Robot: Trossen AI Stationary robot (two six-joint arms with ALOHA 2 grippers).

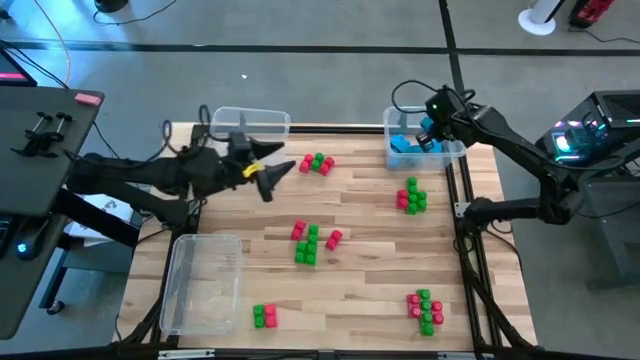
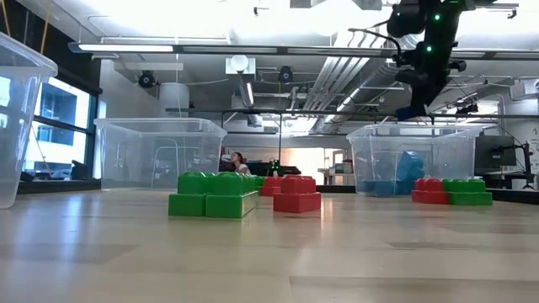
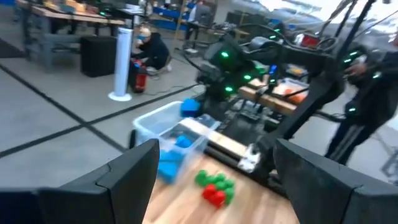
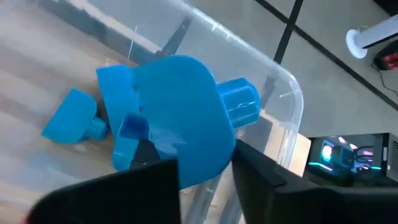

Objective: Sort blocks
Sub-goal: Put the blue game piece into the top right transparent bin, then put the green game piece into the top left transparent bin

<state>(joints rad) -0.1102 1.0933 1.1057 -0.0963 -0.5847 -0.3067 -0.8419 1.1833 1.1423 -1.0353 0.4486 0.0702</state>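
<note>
- The right tool [image 1: 428, 128] is held up over the clear bin [image 1: 455, 152] at the far right corner of the counter [image 1: 370, 290].
- A light blue block [image 4: 177, 140] is seen between its two dark fingers [image 4: 264, 183], just above the bin. The fingers are close together on the block's sides. It cannot be told if the block is gripped tight.
- More light blue blocks [image 1: 405, 145] are lying inside that bin.
- The left tool [image 1: 268, 176] is held near the far left part of the counter, beside another clear bin [image 1: 250, 122]. Its fingers are spread wide and nothing is held in them.
- A third clear bin [image 1: 203, 283] is seen at the near left corner.
- Red and green blocks are lying on the counter in small groups: one near the far edge [image 1: 317, 164], one beside the right edge [image 1: 411, 196], one in the middle [image 1: 312, 241], one at the near edge [image 1: 264, 316], and one at the near right corner [image 1: 426, 309].
</note>
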